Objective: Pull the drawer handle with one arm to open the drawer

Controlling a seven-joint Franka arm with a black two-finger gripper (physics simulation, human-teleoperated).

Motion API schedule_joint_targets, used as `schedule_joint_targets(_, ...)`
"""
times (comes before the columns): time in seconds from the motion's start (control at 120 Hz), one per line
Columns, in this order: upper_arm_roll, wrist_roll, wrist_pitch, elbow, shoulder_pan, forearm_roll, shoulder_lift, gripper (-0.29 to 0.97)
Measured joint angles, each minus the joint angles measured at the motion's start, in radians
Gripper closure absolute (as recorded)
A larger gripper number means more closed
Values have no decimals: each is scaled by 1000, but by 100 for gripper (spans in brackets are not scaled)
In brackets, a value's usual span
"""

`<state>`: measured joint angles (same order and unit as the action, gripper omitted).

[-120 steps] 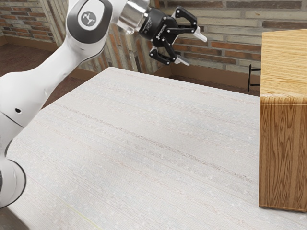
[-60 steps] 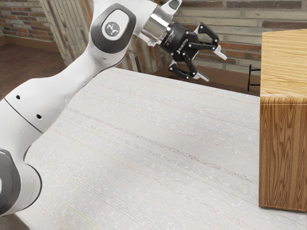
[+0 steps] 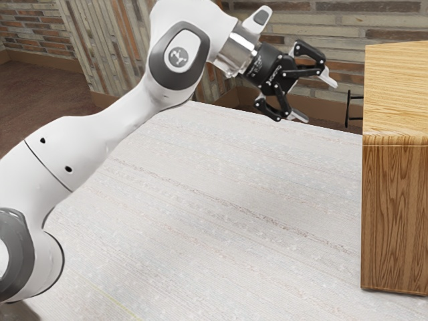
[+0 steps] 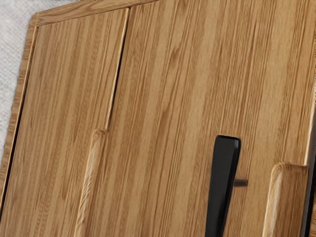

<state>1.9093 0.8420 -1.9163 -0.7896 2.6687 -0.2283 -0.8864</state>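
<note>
A wooden cabinet (image 3: 396,167) stands at the exterior view's right edge of the table. A thin black handle (image 3: 348,109) sticks out from its front face, toward the arm. My gripper (image 3: 315,99) hovers above the table's far edge, open, fingers pointing at the cabinet front, a short gap short of the handle. In the wrist view the cabinet front (image 4: 163,98) is close, with the black handle bar (image 4: 222,187) standing off the drawer panel on a small post.
The pale table (image 3: 200,200) stretches between the arm's base and the cabinet. A brick wall (image 3: 321,33) runs behind. Wooden ridges (image 4: 91,177) line the cabinet front beside the handle.
My arm has swung toward the exterior view's right and slightly down, carrying the open gripper closer to the cabinet's handle. The cabinet has not moved.
</note>
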Motion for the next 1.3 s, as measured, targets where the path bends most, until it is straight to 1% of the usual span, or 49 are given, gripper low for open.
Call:
schedule_joint_targets(0.175,-9,-21,-24,-13,2,7,-7,23)
schedule_joint_targets(0.325,-4,-37,-46,-13,3,4,-14,24)
schedule_joint_targets(0.617,9,-62,-108,-11,35,1,-51,27)
schedule_joint_targets(0.925,6,-75,-125,-13,37,-2,-52,43)
schedule_joint_targets(1.3,2,-85,-128,-15,38,0,-44,51)
